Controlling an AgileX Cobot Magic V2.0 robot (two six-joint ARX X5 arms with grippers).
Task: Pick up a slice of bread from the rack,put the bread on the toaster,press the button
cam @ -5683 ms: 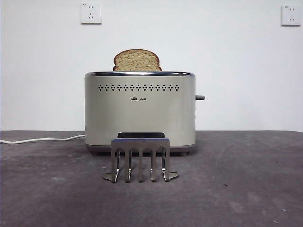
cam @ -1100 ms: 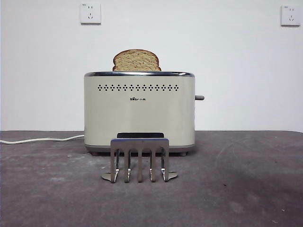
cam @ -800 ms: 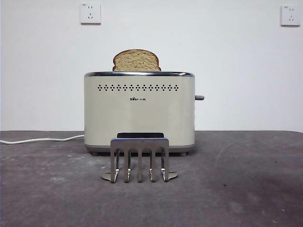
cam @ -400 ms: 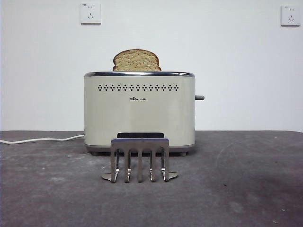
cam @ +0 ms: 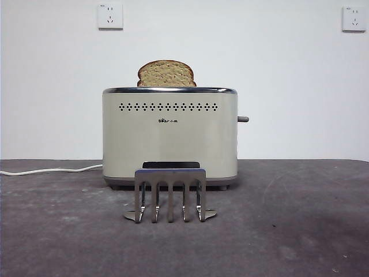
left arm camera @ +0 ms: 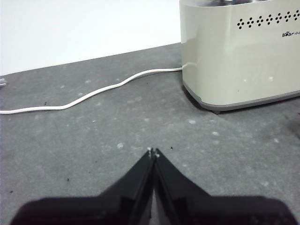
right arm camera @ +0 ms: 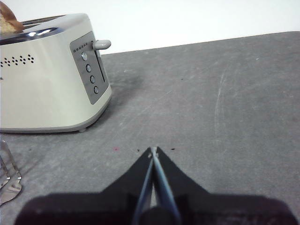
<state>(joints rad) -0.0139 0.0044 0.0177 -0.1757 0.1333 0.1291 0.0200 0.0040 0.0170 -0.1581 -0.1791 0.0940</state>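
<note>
A toaster (cam: 169, 135) stands at the middle of the surface (cam: 288, 231), against a wall. A slice of bread (cam: 166, 74) sits upright in its top. The button (cam: 243, 119) juts from its right end. The rack (cam: 170, 195) stands just in front. A cord (cam: 52, 170) trails left.

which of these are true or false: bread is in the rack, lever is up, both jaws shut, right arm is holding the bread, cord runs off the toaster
1. The slice of bread sits in the rack. False: it stands in the toaster; the rack holds nothing.
2. The button is near the top of its slot. True.
3. The left gripper and right gripper both have shut jaws. True.
4. The right gripper holds the bread. False: it holds nothing, low over the table.
5. A white cord leads away from the toaster. True.
</note>
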